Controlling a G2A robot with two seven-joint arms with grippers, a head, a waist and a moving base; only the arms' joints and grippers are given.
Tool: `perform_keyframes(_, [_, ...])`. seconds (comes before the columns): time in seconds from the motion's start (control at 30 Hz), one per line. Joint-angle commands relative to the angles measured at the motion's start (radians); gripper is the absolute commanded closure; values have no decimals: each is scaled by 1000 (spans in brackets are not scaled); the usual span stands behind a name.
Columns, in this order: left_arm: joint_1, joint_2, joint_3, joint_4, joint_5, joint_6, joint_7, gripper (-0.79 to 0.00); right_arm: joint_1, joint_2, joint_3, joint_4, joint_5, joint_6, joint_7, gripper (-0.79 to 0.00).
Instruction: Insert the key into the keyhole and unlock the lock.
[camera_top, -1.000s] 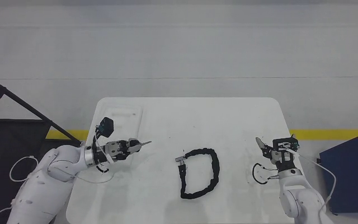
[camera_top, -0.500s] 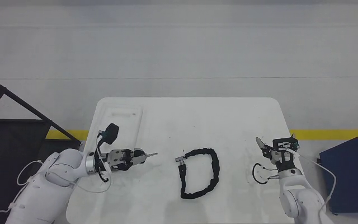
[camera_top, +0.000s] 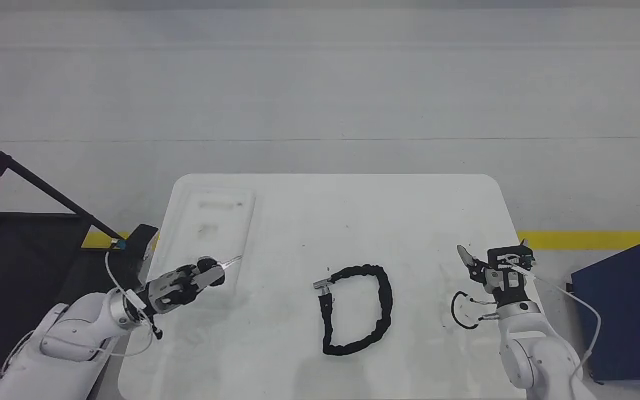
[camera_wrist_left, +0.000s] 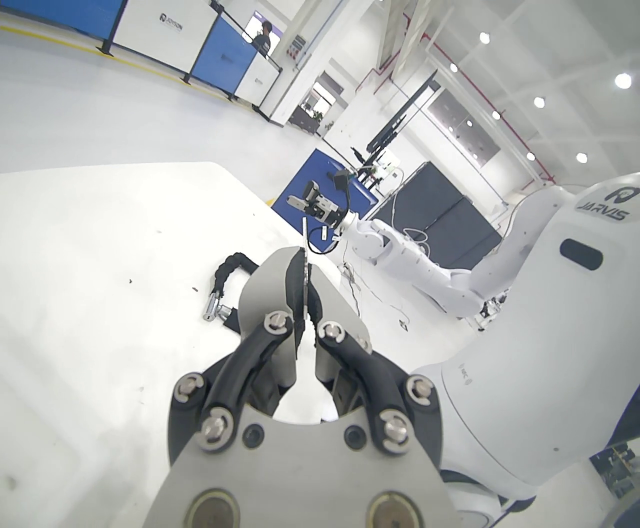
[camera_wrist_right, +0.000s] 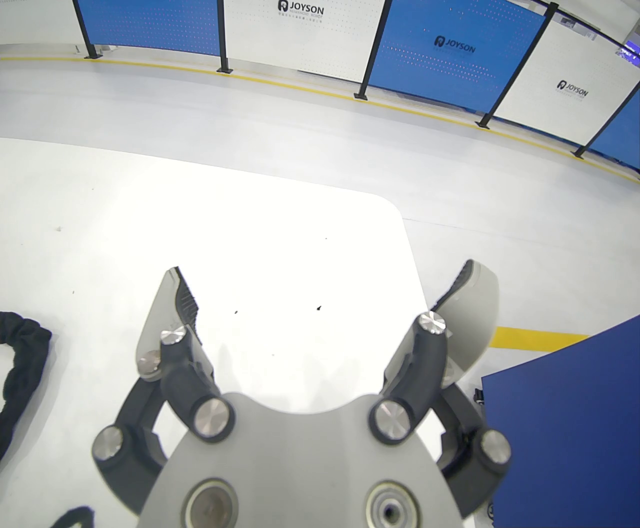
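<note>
Key (camera_top: 233, 260) is clamped between the jaws of the left gripper (camera_top: 214, 266), tip protruding, at 9 o'clock from the lock (camera_top: 356, 308) and well apart from it. The lock, a black chain loop, lies mid-table (camera_top: 420, 215). Right gripper (camera_top: 492, 252) sits at the lock's 3 o'clock, jaws spread and holding nothing.

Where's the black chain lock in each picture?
Top view: the chain lock lies mid-table, between the two arms.
Left wrist view: the chain lock lies just beyond the left gripper, which pinches the key.
Right wrist view: the chain lock curves beside the open right gripper, partly cut off.
Shared landmark: the white table under it.
</note>
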Motion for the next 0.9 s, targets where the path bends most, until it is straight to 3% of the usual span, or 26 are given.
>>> perform_keyframes(0.0, [7,-10,-22,15,-39,0,3,0,0,0,2,2,-6,-8,13,-785])
perform_keyframes(0.1, [7,-15,-28,28,-65,0,-4,0,-3,3,5,-20,-45,-32,29,-785])
perform_keyframes(0.27, [7,-15,-28,28,-65,0,-4,0,-1,12,19,-101,-34,-191,164,-785])
perform_keyframes(0.4, [7,-15,-28,28,-65,0,-4,0,37,13,-10,-148,-90,-210,234,-785])
perform_keyframes(0.87, [7,-15,-28,28,-65,0,-4,0,102,7,-162,-172,-220,-269,223,-785])
